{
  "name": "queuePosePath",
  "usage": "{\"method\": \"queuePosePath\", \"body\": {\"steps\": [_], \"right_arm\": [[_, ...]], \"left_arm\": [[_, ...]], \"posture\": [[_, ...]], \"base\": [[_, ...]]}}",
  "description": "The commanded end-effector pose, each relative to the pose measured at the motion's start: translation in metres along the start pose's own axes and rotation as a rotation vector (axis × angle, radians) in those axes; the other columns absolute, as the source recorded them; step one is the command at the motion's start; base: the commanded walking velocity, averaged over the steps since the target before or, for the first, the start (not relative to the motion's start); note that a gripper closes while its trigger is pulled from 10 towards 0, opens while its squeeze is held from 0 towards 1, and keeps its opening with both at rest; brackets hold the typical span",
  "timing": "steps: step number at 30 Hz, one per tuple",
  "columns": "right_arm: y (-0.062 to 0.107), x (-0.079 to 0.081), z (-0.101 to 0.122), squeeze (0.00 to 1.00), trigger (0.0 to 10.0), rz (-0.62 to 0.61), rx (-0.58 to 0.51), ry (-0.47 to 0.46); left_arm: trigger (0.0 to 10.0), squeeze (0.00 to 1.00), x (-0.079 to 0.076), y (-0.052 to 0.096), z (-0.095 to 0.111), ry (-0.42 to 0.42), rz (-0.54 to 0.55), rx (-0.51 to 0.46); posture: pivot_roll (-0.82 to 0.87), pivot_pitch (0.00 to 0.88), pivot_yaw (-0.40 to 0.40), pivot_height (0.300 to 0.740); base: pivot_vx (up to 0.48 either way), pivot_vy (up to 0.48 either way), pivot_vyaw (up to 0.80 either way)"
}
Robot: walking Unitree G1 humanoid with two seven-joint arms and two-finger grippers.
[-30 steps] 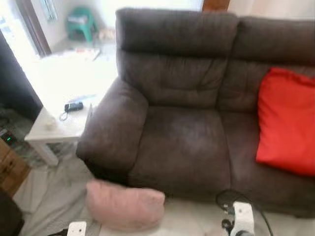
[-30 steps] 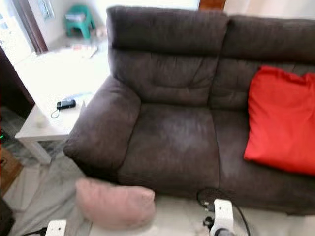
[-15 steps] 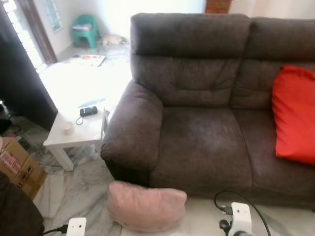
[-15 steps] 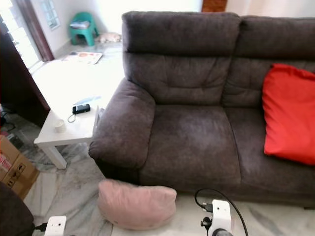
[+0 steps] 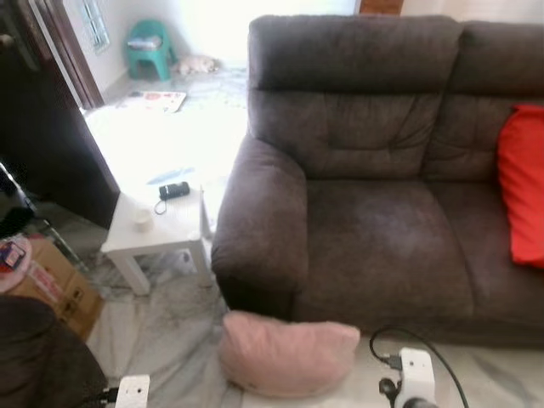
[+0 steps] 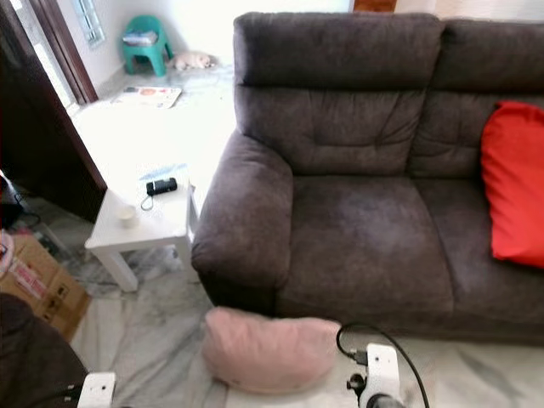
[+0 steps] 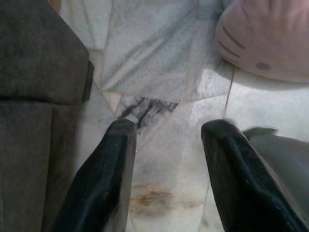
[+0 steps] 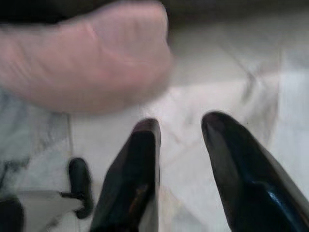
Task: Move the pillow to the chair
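Your pink pillow [image 5: 289,354] lies on the marble floor [image 5: 161,340] against the front of the grey sofa [image 5: 374,204], long axis running along the sofa's base. It sits ahead of both grippers, between them. Left gripper [image 7: 166,133] and right gripper [image 8: 179,126] both have fingers spread, holding nothing, above bare floor short of the pillow.

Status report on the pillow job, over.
Both end effectors open, empty: left, right. Pink pillow on floor against sofa. Nothing between them.
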State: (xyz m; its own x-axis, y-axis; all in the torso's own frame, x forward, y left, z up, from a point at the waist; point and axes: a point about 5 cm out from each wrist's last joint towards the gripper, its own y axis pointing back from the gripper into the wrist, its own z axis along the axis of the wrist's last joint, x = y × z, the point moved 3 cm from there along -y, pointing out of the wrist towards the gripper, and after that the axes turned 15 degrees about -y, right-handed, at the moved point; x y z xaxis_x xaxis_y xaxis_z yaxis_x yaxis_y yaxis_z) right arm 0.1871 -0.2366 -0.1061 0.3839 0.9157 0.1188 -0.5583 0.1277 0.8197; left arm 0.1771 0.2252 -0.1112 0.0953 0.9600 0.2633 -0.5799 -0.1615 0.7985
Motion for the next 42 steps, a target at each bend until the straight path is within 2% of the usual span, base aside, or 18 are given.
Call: {"method": "queuePosePath", "body": {"steps": [1, 15, 23, 31, 42], "right_arm": [[-0.0017, 0.0091, 0.0047, 0.00, 10.0, 0.021, -0.015, -0.005], [-0.0018, 0.0091, 0.0061, 0.00, 10.0, 0.022, -0.020, -0.010], [-0.0018, 0.0091, 0.0067, 0.00, 10.0, 0.023, -0.023, -0.014], [-0.0017, 0.0090, 0.0067, 0.00, 10.0, 0.024, -0.023, -0.015], [-0.0018, 0.0090, 0.0065, 0.00, 10.0, 0.022, -0.021, -0.012]], "left_arm": [[10.0, 0.00, 0.0064, 0.0012, -0.0055, -0.022, 0.013, 0.013], [10.0, 0.00, 0.0023, 0.0019, -0.0066, 0.004, -0.008, 0.001], [10.0, 0.00, -0.0012, 0.0007, -0.0023, -0.022, -0.013, 0.000], [10.0, 0.00, -0.0027, 0.0011, -0.0046, -0.034, -0.011, 0.009], [10.0, 0.00, -0.0016, 0.0008, -0.0014, -0.020, -0.004, -0.008]], "posture": [[0.03, 0.000, 0.017, 0.740], [0.03, 0.000, 0.012, 0.740], [0.03, 0.000, 0.010, 0.740], [0.03, 0.000, 0.008, 0.740], [0.04, 0.000, 0.006, 0.740]], "base": [[0.000, 0.000, 0.00], [0.000, 0.000, 0.00], [0.000, 0.000, 0.00], [0.000, -0.346, 0.00], [0.000, 0.000, 0.00]]}}
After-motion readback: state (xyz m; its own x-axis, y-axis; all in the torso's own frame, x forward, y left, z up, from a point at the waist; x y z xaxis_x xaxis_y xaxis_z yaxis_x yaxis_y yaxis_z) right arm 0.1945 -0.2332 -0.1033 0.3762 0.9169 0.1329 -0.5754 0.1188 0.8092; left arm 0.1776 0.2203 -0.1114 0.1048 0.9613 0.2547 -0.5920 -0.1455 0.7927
